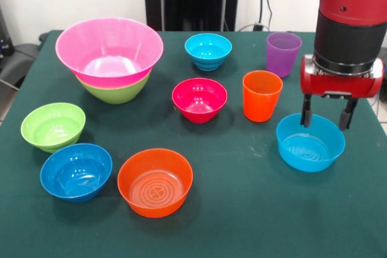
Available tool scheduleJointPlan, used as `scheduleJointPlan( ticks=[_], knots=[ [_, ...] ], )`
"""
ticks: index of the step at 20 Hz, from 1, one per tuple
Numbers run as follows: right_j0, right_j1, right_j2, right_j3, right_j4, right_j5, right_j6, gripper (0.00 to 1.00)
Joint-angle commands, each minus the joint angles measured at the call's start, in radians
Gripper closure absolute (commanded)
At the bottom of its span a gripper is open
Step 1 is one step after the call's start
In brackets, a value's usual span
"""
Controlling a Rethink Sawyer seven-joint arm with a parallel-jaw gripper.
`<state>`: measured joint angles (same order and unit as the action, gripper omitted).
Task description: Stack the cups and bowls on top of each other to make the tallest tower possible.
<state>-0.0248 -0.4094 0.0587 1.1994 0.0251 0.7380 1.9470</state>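
Note:
My gripper hangs open at the right, its two dark fingers over the far rim of a cyan bowl, holding nothing. Left of it stands the orange cup, with the purple cup behind. The tower at the far left is a huge pink bowl nested in a large lime green bowl. Loose bowls: magenta-red in the middle, a small cyan one behind it, a small lime green one, blue and orange at the front left.
The green cloth table drops off at its edges on the left and right. The red and black arm comes down over the right side, close to the purple cup.

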Motion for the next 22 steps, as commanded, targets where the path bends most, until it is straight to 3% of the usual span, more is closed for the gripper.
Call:
scheduleJointPlan(
  ticks=[1, 10, 14, 22],
  knots=[
    [0.023, 0.067, 0.027, -0.067, 0.014, -0.046, 0.155, 0.0],
    [0.045, 0.046, 0.012, -0.047, 0.032, -0.023, 0.183, 0.0],
    [0.087, 0.009, -0.024, 0.001, 0.046, -0.018, 0.232, 0.0],
    [0.121, 0.03, -0.06, -0.015, 0.087, -0.025, 0.237, 0.0]
  ],
)
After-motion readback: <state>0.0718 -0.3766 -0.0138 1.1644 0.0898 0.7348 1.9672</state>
